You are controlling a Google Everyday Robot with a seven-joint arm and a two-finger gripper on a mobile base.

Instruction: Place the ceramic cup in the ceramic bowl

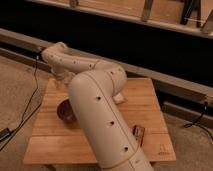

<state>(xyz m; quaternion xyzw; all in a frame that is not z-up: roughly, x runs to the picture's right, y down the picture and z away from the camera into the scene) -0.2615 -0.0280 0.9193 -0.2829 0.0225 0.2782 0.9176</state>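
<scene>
Wooden table stands on the floor by a dark wall. Gripper hangs at its far left, just behind the bowl. Its grip is hidden. No cup shows; maybe it is held there.

One camera views from close above and behind the arm, facing down across the table; the gripper sits far-left.

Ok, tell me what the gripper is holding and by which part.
Cannot be told: the gripper sits over the table's far left part, beyond the ceramic bowl, and the arm hides its tip. No cup is in view.
</scene>
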